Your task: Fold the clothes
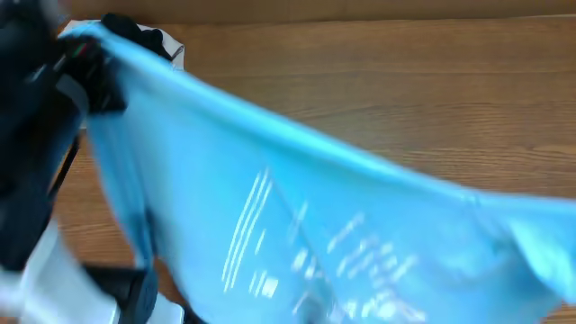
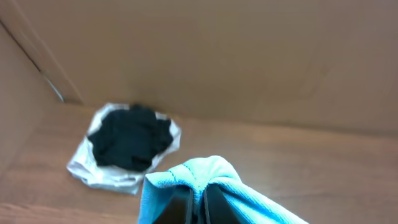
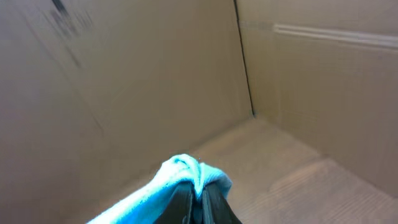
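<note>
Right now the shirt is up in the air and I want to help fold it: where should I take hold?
Probably the loose fabric of the T-shirt that hangs under its taut top edge, coming from below. The left gripper and right gripper each pinch a bunched end of that edge, so only the hanging part is free.

Sky-blue T-shirt (image 1: pixel 297 225) spreads wide over wooden table (image 1: pixel 387 81).
</note>
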Controlling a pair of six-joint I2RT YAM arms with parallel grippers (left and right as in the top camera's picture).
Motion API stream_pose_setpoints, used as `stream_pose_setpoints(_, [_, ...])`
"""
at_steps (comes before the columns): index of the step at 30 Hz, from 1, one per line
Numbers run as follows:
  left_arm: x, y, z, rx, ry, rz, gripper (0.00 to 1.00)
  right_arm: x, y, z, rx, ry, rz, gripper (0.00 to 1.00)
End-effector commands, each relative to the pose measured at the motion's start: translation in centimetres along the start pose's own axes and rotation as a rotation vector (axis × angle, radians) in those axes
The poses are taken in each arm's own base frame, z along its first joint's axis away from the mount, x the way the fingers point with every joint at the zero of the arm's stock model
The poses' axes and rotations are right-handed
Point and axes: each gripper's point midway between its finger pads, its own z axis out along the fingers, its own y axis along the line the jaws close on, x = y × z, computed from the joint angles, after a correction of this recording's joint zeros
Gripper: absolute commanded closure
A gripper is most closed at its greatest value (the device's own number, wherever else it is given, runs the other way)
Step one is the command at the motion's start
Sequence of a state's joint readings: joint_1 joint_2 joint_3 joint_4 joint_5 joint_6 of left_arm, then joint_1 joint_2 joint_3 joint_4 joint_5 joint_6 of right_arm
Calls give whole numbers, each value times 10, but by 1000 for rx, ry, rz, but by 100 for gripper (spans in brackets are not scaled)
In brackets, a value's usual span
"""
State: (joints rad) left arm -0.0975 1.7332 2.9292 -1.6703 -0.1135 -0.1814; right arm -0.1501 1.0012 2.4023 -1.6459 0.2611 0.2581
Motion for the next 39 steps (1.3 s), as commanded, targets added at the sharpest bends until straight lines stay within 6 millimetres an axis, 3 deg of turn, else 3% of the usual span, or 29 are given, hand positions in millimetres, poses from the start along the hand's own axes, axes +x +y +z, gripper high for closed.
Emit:
stream_pose_setpoints(1, [12, 3, 64, -57, 113, 3, 96, 21, 2, 68, 99, 147, -42, 96])
stream_pose_setpoints(8, [47, -4, 182, -88, 287, 28, 96, 81, 13, 181, 182, 403, -116, 96])
stream_pose_setpoints(15, [82, -10, 293, -94, 341, 33, 96, 157, 25, 313, 233, 615, -173, 96])
stream_pose_setpoints(20, [91, -16, 357, -83, 283, 26, 96, 210, 35, 413, 225, 625, -170, 96])
stream_pose_setpoints(24, [99, -20, 394, -77, 245, 1, 96, 237, 45, 466, 186, 588, -142, 96])
stream_pose_setpoints(28, [108, -21, 420, -76, 220, -26, 96, 247, 51, 492, 155, 554, -126, 96])
stream_pose_setpoints(31, [110, -20, 426, -75, 219, -24, 96, 245, 54, 494, 130, 552, -112, 96])
stream_pose_setpoints(34, [117, -20, 420, -72, 255, 9, 96, 244, 55, 480, 84, 613, -87, 96])
stream_pose_setpoints(39, [143, -5, 403, -106, 392, 32, 96, 254, 49, 430, 13, 813, -19, 96])
